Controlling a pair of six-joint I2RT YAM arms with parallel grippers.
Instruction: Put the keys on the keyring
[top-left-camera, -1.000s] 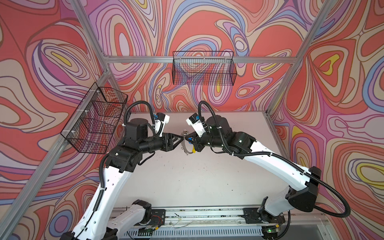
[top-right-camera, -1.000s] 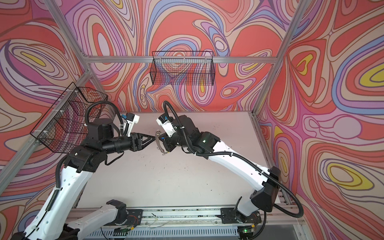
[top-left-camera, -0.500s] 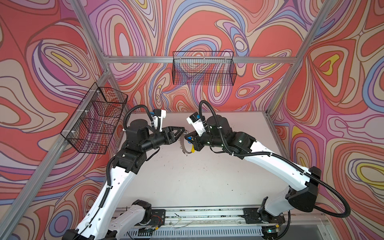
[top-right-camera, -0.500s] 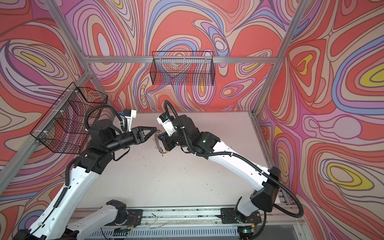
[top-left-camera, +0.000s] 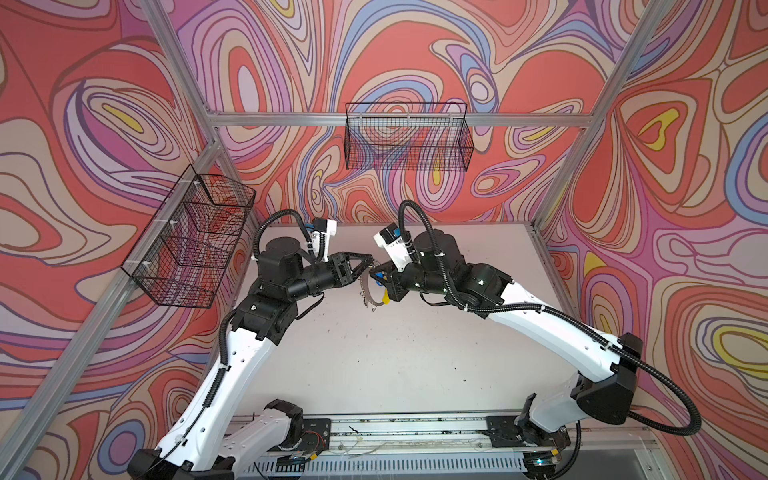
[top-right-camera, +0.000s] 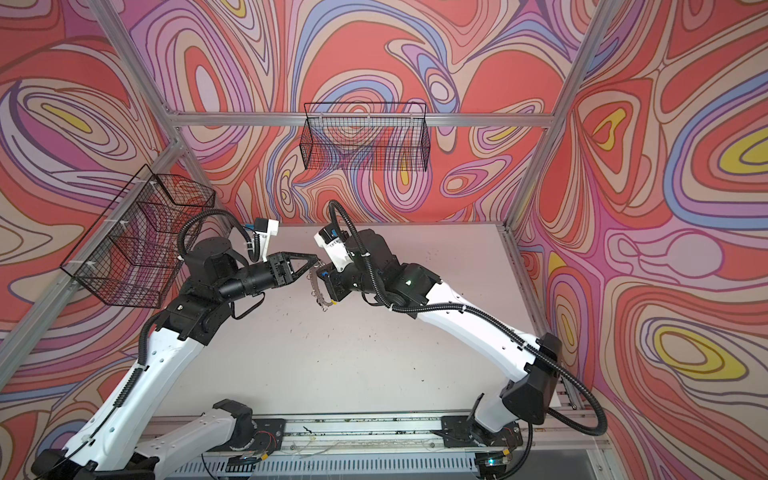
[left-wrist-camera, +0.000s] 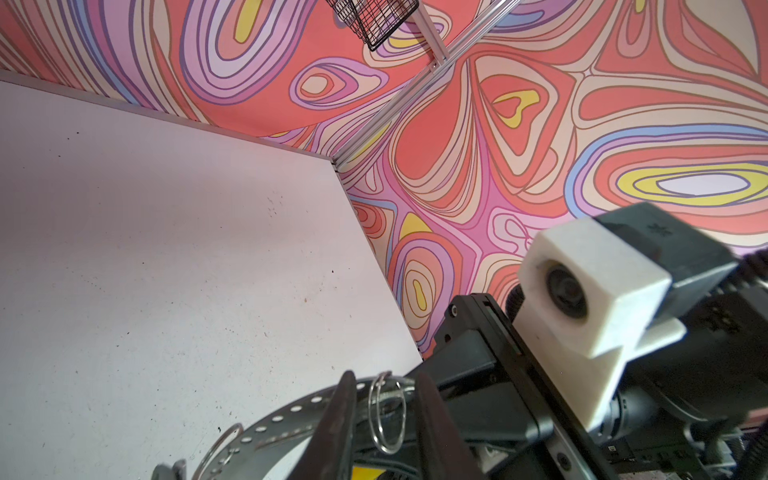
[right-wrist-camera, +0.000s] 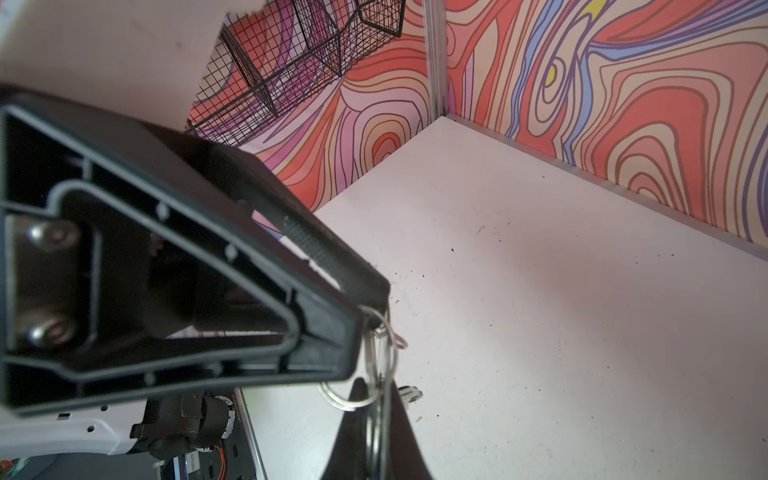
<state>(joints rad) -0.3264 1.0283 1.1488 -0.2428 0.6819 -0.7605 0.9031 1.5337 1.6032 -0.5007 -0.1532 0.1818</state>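
Swirled red, pink and lilac walls (top-left-camera: 415, 62) close round a pale tabletop (top-left-camera: 395, 365). Both my arms are up above its far half, with their tips meeting in the middle.

My right gripper (top-left-camera: 375, 275) is clamped tight on the keyring (top-left-camera: 365, 291). It is a thin grey perforated hoop that hangs clear of the tabletop, its yellow segment (top-left-camera: 385, 297) right by that gripper. From the right wrist camera the keyring (right-wrist-camera: 384, 415) runs edge-on between my two right fingers.

My left gripper (top-left-camera: 371, 261) has its jaws at a narrow gap, set across the top of the hoop. In the left wrist view its fingers (left-wrist-camera: 338, 415) straddle one small wire ring (left-wrist-camera: 386, 451) dangling from the hoop. I think the pads sit just off the wire, but the view is too close to be sure. A second wire ring (left-wrist-camera: 216, 449) hangs further along the hoop.

Close in front of my left wrist camera looms the right arm's white camera housing (left-wrist-camera: 594, 291).

Two black wire baskets hang on the walls, well apart from both grippers: the back basket (top-left-camera: 409, 141) and the left basket (top-left-camera: 191, 241).
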